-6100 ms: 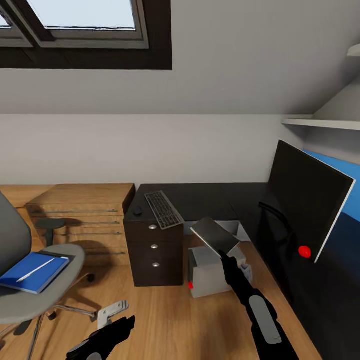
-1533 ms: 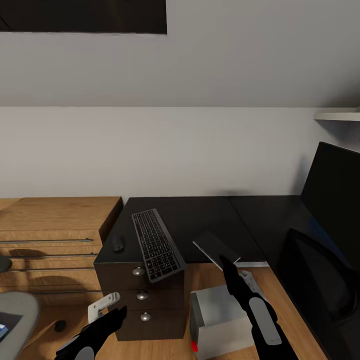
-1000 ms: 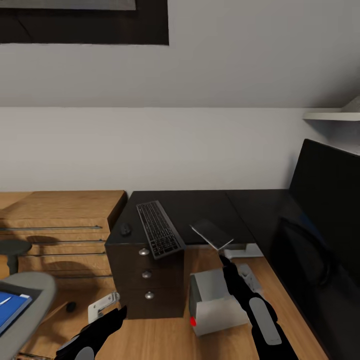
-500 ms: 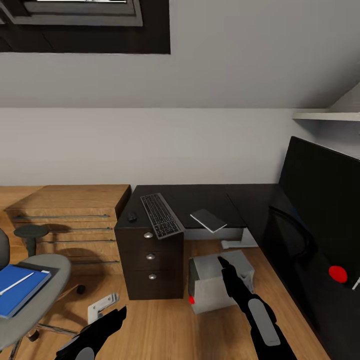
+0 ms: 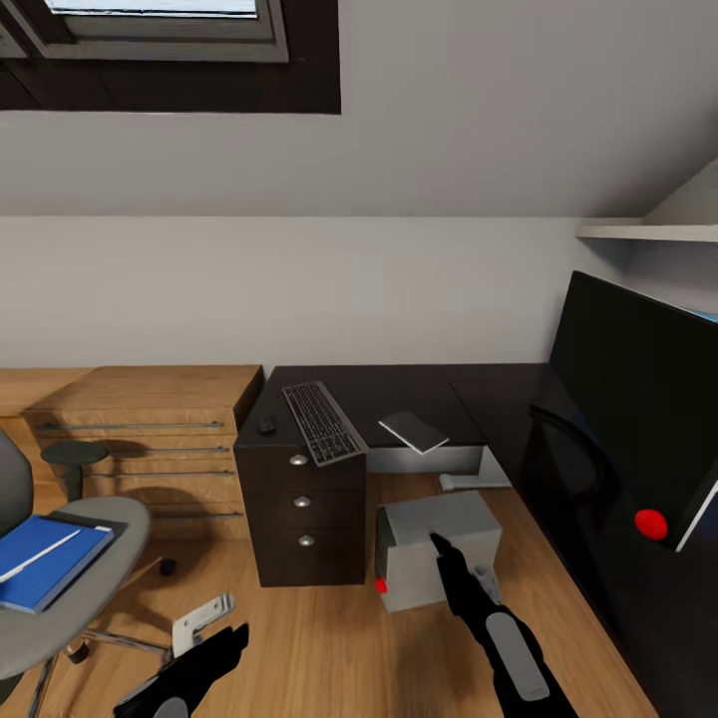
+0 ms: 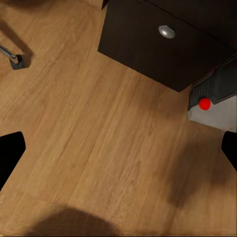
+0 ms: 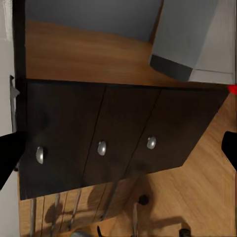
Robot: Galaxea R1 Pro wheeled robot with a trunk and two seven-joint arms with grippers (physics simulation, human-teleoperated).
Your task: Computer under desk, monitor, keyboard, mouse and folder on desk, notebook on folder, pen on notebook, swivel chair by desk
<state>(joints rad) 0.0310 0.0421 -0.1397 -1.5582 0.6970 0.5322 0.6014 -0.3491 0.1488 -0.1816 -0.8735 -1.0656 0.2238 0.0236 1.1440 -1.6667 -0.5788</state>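
A glossy black desk (image 5: pixel 399 391) carries the keyboard (image 5: pixel 322 422) over its drawer unit (image 5: pixel 304 514), the mouse (image 5: pixel 266 424) beside it, and the thin dark notebook (image 5: pixel 413 432) lying flat. The monitor (image 5: pixel 638 399) stands at the right. On the floor by the drawers sits the grey computer (image 5: pixel 436 548), whose red dot shows in the left wrist view (image 6: pixel 204 103). At the left, the swivel chair (image 5: pixel 75 598) holds the blue folder (image 5: pixel 45 560) with the pen (image 5: pixel 40 554) on it. My right gripper (image 5: pixel 461 563) hangs open and empty above the computer. My left gripper (image 5: pixel 214 628) is open over the floor.
A light wooden dresser (image 5: pixel 140 439) stands against the wall left of the desk. A white shelf (image 5: pixel 638 231) juts out above the monitor. The drawer unit (image 7: pixel 101 147) faces my right wrist camera. Bare wood floor (image 6: pixel 98 148) lies between chair and drawers.
My right gripper let go of the notebook, which now lies on the desk. The camera has backed away, and the chair with the folder has come back into view.
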